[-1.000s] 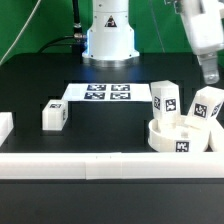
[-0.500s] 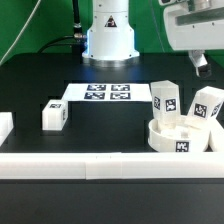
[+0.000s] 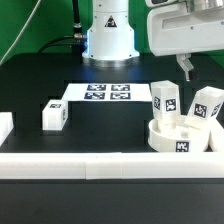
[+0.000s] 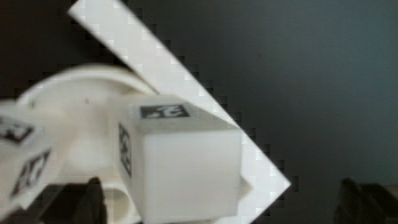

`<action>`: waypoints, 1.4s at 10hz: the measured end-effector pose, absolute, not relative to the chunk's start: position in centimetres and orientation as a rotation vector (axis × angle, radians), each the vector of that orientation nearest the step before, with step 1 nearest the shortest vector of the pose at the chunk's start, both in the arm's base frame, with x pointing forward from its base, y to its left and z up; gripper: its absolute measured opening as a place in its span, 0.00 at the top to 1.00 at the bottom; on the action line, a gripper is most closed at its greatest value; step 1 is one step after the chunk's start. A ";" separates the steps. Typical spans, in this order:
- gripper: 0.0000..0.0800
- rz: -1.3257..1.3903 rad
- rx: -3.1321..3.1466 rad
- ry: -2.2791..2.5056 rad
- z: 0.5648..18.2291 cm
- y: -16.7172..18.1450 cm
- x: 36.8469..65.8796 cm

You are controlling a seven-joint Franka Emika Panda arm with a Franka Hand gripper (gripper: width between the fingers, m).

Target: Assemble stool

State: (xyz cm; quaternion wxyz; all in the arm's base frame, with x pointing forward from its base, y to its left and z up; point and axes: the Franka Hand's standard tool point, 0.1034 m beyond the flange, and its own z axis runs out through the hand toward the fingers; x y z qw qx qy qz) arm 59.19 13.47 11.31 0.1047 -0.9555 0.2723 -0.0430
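My gripper [image 3: 185, 66] hangs above the seat [image 3: 162, 138], fingers spread wide, holding nothing. Two legs [image 3: 165, 98] stand on the seat; a third leg [image 3: 54, 115] lies well apart from it.

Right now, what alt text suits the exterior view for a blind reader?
Two short white tagged block legs stand, one upright and one leaning, on the round white plastic seat at the exterior view's right, the jaws above them; a third leg stands alone at that view's left.
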 end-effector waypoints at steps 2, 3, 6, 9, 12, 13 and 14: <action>0.19 -0.088 -2.944 0.417 11.0 13.5 59.4; 0.19 -0.100 -2.968 0.317 11.0 13.5 59.7; 0.19 -0.121 -2.994 0.089 11.0 13.2 59.7; 0.19 -0.117 -3.035 -0.566 9.8 12.7 59.5; 0.19 -0.087 -3.010 -0.849 9.0 12.5 59.1; 0.19 -0.083 -3.001 -0.891 8.9 12.4 59.0; 0.19 -0.088 -2.975 -1.005 8.8 12.4 59.0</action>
